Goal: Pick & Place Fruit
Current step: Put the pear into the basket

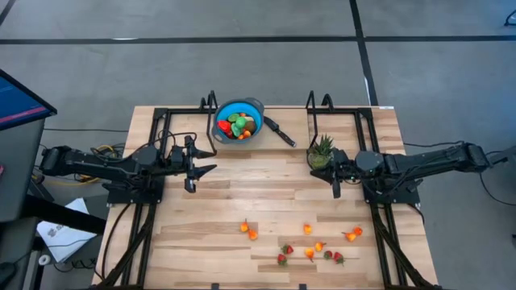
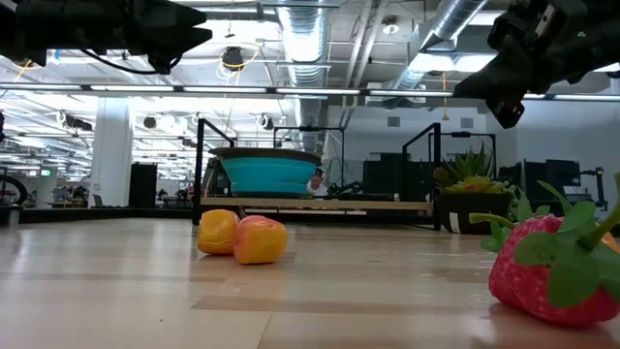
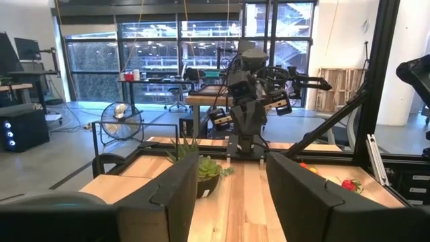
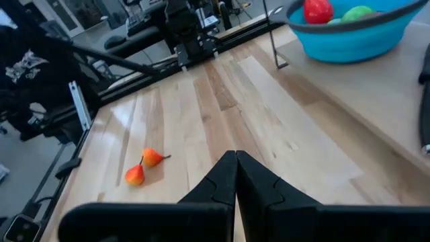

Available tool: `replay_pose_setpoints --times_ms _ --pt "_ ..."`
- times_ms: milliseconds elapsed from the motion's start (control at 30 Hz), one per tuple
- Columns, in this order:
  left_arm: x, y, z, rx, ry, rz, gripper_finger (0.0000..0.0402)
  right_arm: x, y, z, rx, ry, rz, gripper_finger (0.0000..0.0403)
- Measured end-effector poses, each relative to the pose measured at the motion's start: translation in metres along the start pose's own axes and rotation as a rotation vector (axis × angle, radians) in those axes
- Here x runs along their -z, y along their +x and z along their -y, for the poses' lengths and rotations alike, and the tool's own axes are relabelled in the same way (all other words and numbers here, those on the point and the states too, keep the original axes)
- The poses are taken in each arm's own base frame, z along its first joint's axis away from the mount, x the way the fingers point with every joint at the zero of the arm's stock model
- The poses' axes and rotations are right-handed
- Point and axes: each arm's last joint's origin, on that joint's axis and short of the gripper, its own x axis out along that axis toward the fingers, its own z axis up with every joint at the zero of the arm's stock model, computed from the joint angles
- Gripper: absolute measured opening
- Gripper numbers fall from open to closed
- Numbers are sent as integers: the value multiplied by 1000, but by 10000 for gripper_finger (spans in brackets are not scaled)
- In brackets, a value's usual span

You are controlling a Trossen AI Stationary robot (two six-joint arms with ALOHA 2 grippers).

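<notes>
Fruit (image 1: pixel 309 253), tiny red and orange pieces, scattered

The tabletop (image 1: pixel 242 201) is pale wood with smooth planks and a soft shine. The blue bowl (image 1: pixel 239 119) at the top middle of the high view looks like smooth shiny plastic, and the little fruit (image 1: pixel 309 253) near the bottom look like glossy plastic too. The right pincer (image 4: pixel 236 176) looks like matt black plastic.
</notes>
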Motion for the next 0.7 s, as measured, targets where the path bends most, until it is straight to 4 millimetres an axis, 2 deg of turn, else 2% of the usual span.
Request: replay_pose_setpoints --times_ms 533,700 --pt "-1 0 0 0 -2 11 173 5 -2 -10 -69 -14 -32 3" --pt "-1 0 0 0 -2 14 173 5 -2 -10 -62 -11 -29 33"
